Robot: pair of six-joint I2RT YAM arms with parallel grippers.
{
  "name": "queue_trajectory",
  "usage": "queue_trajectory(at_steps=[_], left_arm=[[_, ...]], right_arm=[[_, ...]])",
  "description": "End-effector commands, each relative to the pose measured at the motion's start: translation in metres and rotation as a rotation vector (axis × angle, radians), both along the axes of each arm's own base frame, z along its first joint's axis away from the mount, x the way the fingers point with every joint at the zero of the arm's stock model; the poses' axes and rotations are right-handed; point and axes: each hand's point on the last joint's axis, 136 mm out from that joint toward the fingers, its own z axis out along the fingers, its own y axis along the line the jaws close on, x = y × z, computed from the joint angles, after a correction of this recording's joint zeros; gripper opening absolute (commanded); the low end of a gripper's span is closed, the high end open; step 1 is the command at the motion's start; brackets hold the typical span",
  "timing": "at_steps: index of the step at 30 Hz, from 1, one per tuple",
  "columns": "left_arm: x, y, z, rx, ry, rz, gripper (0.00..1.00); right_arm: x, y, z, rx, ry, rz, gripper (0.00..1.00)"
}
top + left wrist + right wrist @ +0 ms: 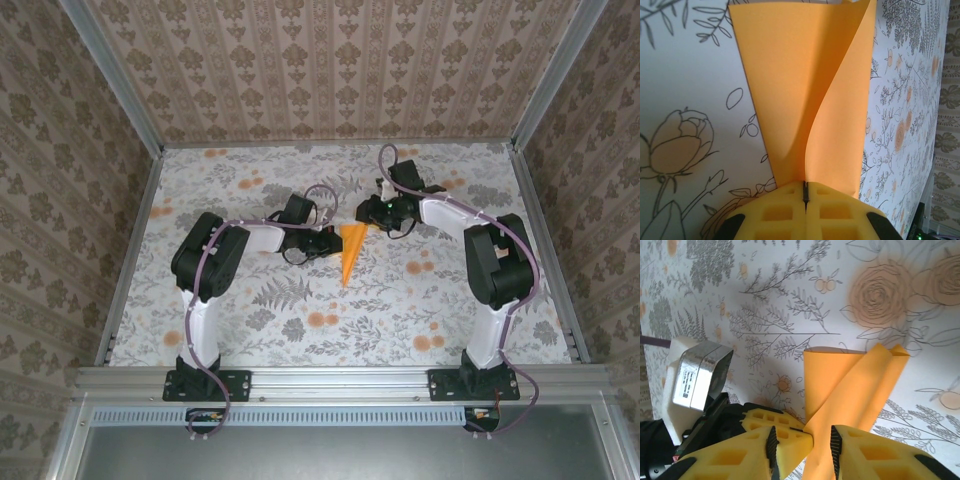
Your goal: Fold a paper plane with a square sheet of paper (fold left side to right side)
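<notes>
Wallpapered walls (330, 70) close the bench (250, 320) on its left, right and far sides, and a metal frame rail (340, 378) runs along the near edge, in the top view. The paper plane (349, 255) lies near the middle of the floral cloth, well apart from every wall. Open cloth spreads around it, broadest toward the near rail and the two sides. It is a slim bright orange dart, wide end toward the far wall and tip toward the near edge. The left gripper (328, 243) meets it from the left and the right gripper (368, 213) sits at its far right corner, so both arms crowd the centre. In the left wrist view, the left gripper (806, 192) is pinched tight on the paper plane (790, 75). The paper narrows down into the closed yellow fingers. One layer lies flat on the bench (690, 75) and an upper flap curls up off it, with a straight right edge. In the right wrist view, the paper plane (850, 385) fans out across the cloth with sharp creases and a squared far end. The right gripper (803, 445) has its jaws narrowly apart at the plane's wide end. The left gripper's fingers (770, 422) show through the same gap, and I cannot tell whether the right pads press the paper.
</notes>
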Motion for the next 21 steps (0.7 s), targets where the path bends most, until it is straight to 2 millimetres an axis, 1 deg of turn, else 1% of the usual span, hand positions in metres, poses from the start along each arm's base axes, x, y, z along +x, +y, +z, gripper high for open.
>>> queue_trajectory(at_steps=[1, 4, 8, 9, 21], left_arm=[[-0.008, 0.009, -0.025, 0.079, 0.029, -0.005, 0.0], [-0.008, 0.009, -0.026, 0.082, 0.035, -0.004, 0.0], [-0.01, 0.011, -0.026, 0.087, 0.043, -0.003, 0.0], [-0.007, 0.014, -0.03, 0.111, 0.034, 0.015, 0.0], [-0.008, 0.02, -0.033, 0.131, 0.051, 0.031, 0.0]], right_arm=[[-0.001, 0.02, -0.007, 0.028, 0.023, 0.041, 0.34], [-0.002, 0.023, -0.019, 0.018, 0.052, 0.042, 0.31], [-0.007, 0.02, -0.036, -0.001, 0.084, 0.035, 0.29], [-0.007, 0.02, -0.039, -0.002, 0.089, 0.033, 0.29], [-0.01, 0.013, -0.058, -0.042, 0.114, 0.024, 0.27]])
